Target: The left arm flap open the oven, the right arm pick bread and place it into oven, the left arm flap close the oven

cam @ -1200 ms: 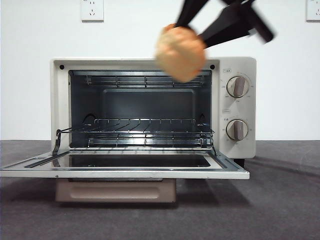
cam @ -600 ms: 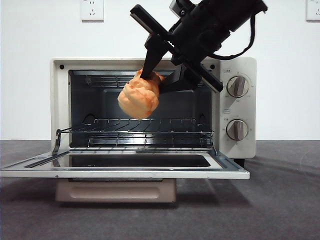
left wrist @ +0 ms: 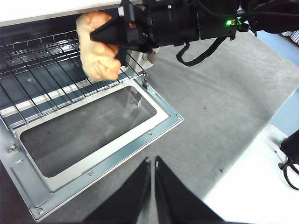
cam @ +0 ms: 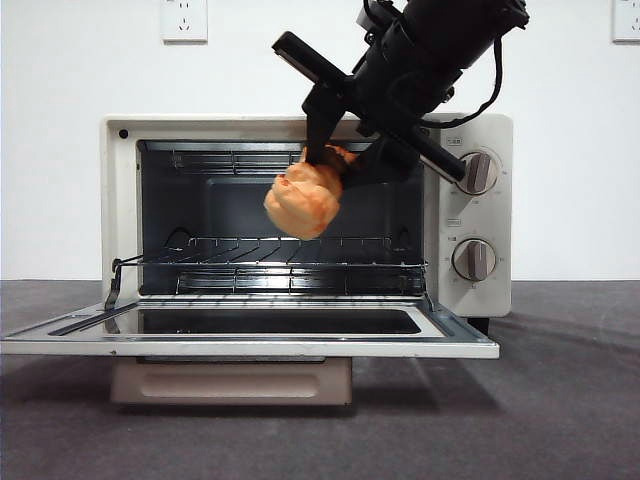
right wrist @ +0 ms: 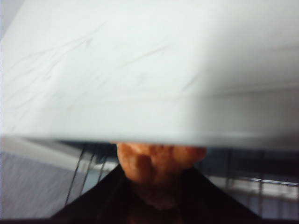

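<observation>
A robot test bench — bare white wall [cam: 80,150], wall sockets [cam: 184,19], grey felt-covered table [cam: 560,400].

Glossy cream oven [cam: 480,215], wire metal rack [cam: 290,270], lumpy bread [cam: 302,205].

Orange bread [cam: 303,203] hangs, seemingly inside open oven [cam: 470,215].

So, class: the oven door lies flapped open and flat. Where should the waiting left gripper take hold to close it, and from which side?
At the door's front edge, coming from below, near a corner; the right gripper holding the bread hangs mid-opening above it.
</observation>
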